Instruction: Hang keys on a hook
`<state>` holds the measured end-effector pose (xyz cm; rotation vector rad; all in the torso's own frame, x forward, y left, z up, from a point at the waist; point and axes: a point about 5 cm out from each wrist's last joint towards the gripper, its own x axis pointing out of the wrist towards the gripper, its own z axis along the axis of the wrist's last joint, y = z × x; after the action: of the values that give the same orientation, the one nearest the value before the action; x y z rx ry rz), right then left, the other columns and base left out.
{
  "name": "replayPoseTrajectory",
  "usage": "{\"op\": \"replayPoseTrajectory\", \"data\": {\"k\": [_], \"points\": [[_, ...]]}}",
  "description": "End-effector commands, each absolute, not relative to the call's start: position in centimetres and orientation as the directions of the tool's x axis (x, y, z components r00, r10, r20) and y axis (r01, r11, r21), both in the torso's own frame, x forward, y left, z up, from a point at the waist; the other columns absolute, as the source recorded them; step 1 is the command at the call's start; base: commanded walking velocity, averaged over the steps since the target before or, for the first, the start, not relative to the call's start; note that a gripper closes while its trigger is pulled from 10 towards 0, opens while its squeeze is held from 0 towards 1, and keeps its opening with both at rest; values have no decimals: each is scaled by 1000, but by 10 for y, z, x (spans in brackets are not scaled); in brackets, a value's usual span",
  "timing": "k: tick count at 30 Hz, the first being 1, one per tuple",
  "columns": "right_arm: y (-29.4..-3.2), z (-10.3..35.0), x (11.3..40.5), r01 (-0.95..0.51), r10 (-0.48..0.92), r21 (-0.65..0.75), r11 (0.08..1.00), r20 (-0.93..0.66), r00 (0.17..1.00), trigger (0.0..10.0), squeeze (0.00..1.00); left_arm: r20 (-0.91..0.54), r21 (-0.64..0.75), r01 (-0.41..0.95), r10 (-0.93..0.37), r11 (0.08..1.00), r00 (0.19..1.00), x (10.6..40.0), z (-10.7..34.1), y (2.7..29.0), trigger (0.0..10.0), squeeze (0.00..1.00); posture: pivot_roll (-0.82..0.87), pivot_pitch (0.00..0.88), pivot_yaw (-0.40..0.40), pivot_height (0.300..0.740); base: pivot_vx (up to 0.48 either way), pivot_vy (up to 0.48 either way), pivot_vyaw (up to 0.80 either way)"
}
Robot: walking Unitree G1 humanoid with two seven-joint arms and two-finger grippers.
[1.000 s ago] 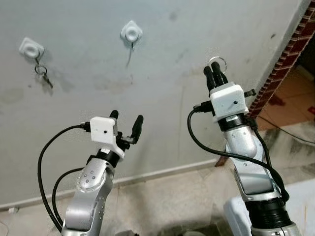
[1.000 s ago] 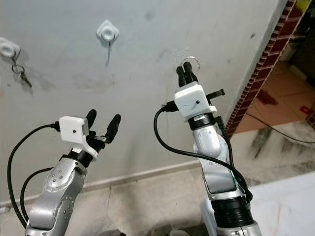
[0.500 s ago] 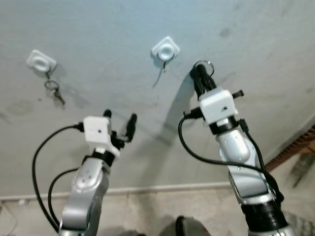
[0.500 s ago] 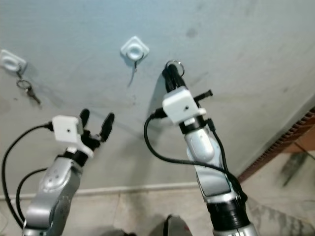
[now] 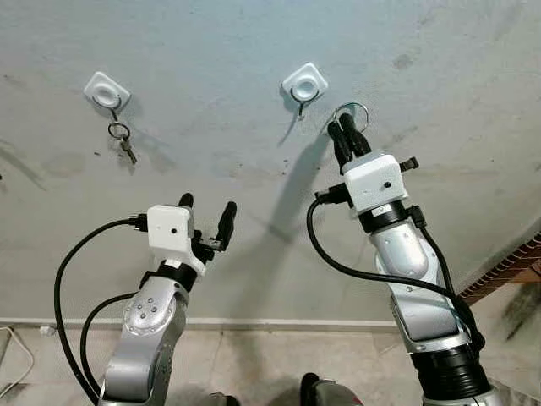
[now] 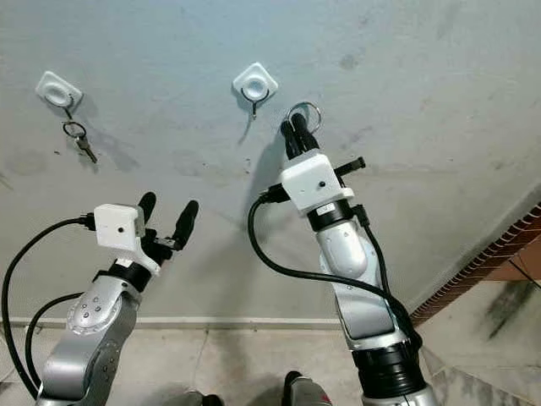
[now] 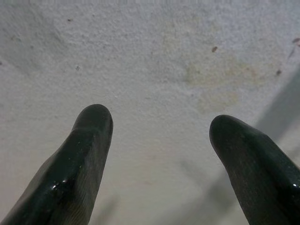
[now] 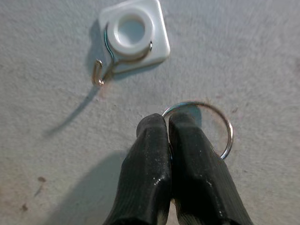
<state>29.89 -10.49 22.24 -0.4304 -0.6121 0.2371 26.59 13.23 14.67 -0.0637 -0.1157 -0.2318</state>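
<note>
**Ring just beside the free hook**

On the wall, the right gripper is clenched on the key ring, held up just right of and slightly below the empty hook, whose wire tip points down. The left gripper, fingers spread, waits lower and farther off. Another hook already carries keys.

Pale grey plaster wall, rough-textured, blotched with darker stains and small marks. Soft shadows fall across it toward the lower left of the frame. A light skirting strip runs along its foot. Mottled beige tiled floor below. Red brick edging at lower right of the frame.
</note>
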Motion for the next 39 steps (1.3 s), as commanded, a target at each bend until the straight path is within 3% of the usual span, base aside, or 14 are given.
{"op": "replayPoseTrajectory", "data": {"k": [1,17,26,32,39], "points": [[-104,228,295,-82,337,-449,890,526,781,10000,0,145,-19,232,-227,973,963,263,151,135,10000,0,-12,172,33,740,0,0,0],[-110,237,270,-6,311,-465,885,582,752,10000,0,104,22,265,-265,964,958,252,148,146,10000,0,-29,184,81,740,0,0,0],[-106,229,245,-93,328,-413,906,543,773,10000,0,79,26,294,-295,956,952,255,145,150,10000,0,-46,188,106,740,0,0,0],[-112,222,245,-86,303,-405,910,511,804,10000,0,74,34,266,-268,963,961,259,144,150,10000,0,-52,185,103,740,0,0,0],[-108,234,240,-116,337,-404,907,536,774,10000,0,71,27,262,-263,965,962,260,142,148,10000,0,-57,184,95,740,0,0,0]]}}
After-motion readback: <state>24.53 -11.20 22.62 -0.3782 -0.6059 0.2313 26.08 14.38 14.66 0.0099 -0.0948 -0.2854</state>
